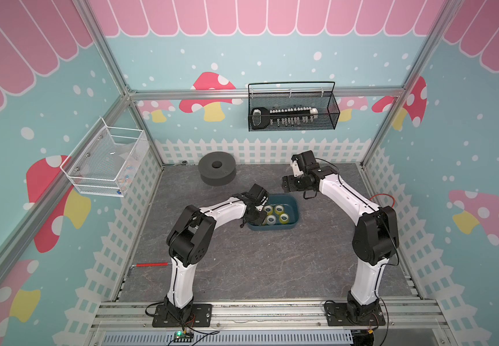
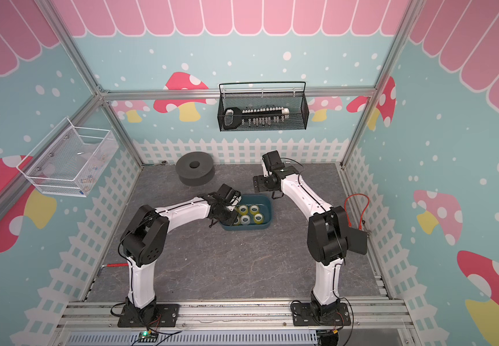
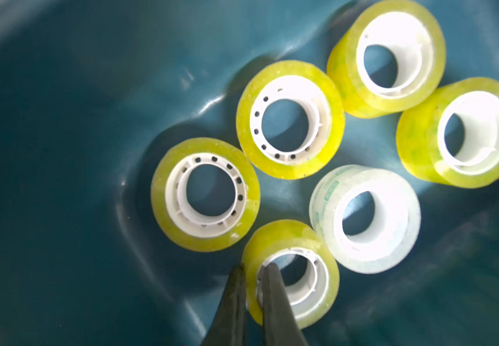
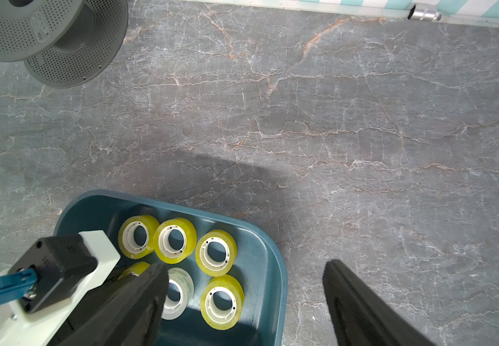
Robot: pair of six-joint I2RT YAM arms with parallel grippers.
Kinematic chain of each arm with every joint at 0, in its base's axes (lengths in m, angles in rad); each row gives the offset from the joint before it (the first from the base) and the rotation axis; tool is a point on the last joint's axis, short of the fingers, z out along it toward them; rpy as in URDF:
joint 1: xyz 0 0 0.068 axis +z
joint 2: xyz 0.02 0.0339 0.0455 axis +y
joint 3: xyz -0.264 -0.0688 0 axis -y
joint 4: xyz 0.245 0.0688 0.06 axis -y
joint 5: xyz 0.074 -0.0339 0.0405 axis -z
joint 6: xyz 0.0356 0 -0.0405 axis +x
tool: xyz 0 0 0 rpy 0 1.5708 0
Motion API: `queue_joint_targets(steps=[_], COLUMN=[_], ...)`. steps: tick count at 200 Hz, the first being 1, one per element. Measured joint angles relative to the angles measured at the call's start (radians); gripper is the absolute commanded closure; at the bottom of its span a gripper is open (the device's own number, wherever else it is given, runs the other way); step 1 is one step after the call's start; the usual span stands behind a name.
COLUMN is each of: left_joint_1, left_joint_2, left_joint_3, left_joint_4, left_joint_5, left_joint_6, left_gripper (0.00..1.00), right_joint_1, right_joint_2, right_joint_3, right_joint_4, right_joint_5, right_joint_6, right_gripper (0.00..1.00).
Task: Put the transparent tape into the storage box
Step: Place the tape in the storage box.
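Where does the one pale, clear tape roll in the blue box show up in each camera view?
Top views: the clear tape roll sits low in the storage box, beside the left gripper.
Left wrist: lower right of centre.
Right wrist: bottom, partly behind a finger.
Shared landmark: the box's blue rim.

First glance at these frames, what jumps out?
The cluster of tape rolls, five yellow and one clear roll, lying in the teal storage box mid-table. The left gripper is down in the box, jaws pinched on the wall of the nearest yellow roll. The right gripper hangs open above the box's edge.
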Motion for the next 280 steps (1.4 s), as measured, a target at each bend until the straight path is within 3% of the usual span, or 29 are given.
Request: queue_joint_targets(steps=[82, 185, 280], left_joint_1=[0.000, 0.000, 0.000], left_joint_2=[0.006, 0.026, 0.026], left_joint_3=[0.011, 0.028, 0.045], left_joint_4=[-0.014, -0.059, -0.080], left_joint_5=[-0.030, -0.070, -0.091], left_joint_6=[0.000, 0.003, -0.005], left_gripper=[0.84, 0.59, 0.52], right_joint_1=[0.000, -0.005, -0.005], right_joint_2=[0.000, 0.002, 0.008], right_joint_3=[0.000, 0.000, 0.000], right_joint_4=[0.000, 0.000, 0.007], right_joint_5=[-0.001, -0.003, -0.014], right_joint_6=[0.000, -0.001, -0.005], right_gripper=[0.11, 0.11, 0.11])
